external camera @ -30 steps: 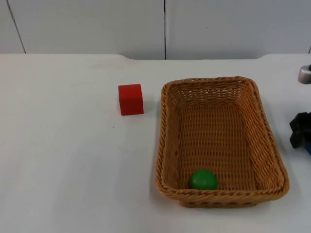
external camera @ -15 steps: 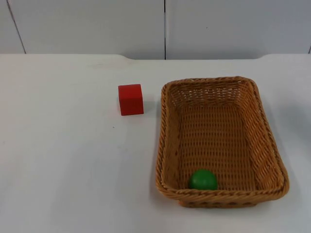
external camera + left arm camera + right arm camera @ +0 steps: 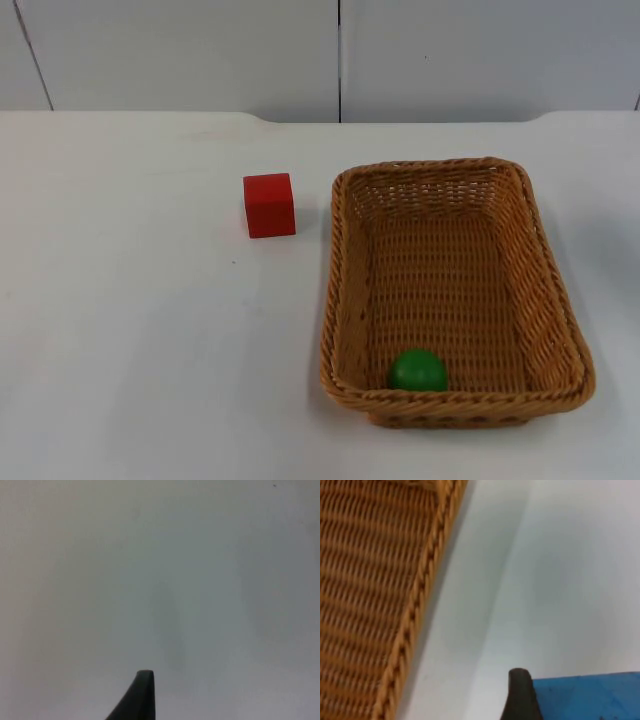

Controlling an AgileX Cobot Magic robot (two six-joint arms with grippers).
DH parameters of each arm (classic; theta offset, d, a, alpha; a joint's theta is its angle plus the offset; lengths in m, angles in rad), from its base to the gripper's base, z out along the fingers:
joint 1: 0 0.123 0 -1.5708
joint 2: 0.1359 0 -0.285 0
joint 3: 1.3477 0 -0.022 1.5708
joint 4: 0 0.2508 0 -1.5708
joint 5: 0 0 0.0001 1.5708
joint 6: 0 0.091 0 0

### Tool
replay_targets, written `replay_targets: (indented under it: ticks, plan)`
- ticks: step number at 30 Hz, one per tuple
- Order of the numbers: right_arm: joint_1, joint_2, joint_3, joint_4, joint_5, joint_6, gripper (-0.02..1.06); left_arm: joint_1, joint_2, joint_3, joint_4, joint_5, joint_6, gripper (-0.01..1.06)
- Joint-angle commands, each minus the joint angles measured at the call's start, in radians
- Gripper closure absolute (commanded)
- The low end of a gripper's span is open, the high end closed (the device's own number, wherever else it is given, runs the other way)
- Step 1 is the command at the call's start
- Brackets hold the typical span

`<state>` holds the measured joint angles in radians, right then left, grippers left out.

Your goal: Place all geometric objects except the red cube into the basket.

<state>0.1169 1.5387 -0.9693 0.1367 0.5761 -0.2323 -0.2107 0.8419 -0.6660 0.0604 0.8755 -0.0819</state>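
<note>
The wicker basket (image 3: 343,300) is sitting on the white desk (image 3: 130,330), with its long sides running from 12 o'clock to 6 o'clock in the top view. The green ball (image 3: 418,370) is lying inside the basket, resting against the inner wall at the 6 o'clock end, slightly toward the 7 o'clock corner. The red cube (image 3: 269,205) is standing on the desk outside the basket, at roughly 10 o'clock from the basket's centre, near the basket's rim but not touching it. The grey partition wall (image 3: 180,50) is closing off the desk at 12 o'clock. The left tool (image 3: 142,697) is hanging over bare desk surface, with one black fingertip showing; whether this tool is wide or narrow cannot be told. The right tool (image 3: 520,695) is hanging over the desk just beside the basket's outer rim, and it is holding a blue block (image 3: 585,697), whose flat face is pressing against the black fingertip. The blue block is staying outside the basket, above the desk, apart from the rim.
</note>
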Motion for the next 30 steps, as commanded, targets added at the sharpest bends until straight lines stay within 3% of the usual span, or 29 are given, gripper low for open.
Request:
replay_targets:
  ticks: [1, 7, 14, 23, 28, 30]
  plan:
    - [0.010, -0.005, -0.018, 0.026, 0.008, -0.001, 1.05, 0.003, -0.005, 0.003, 0.008, -0.020, 0.000, 0.00]
    - [0.113, 0.056, -0.130, 0.026, 0.069, -0.001, 1.05, 0.003, -0.005, 0.003, 0.008, -0.020, 0.000, 0.00]
    - [0.274, 0.264, -0.380, 0.026, 0.125, -0.001, 1.05, 0.003, -0.005, 0.003, 0.008, -0.020, 0.000, 0.00]
    - [0.372, 0.506, -0.602, 0.023, 0.069, -0.028, 1.05, 0.003, -0.005, 0.003, 0.008, -0.021, 0.000, 0.00]
    - [0.372, 0.593, -0.611, 0.029, 0.043, -0.028, 0.95, 0.003, -0.005, 0.003, 0.008, -0.021, 0.000, 0.00]
    - [0.372, 0.624, -0.611, 0.029, 0.045, -0.028, 0.85, 0.003, -0.005, 0.003, 0.008, -0.021, 0.000, 0.00]
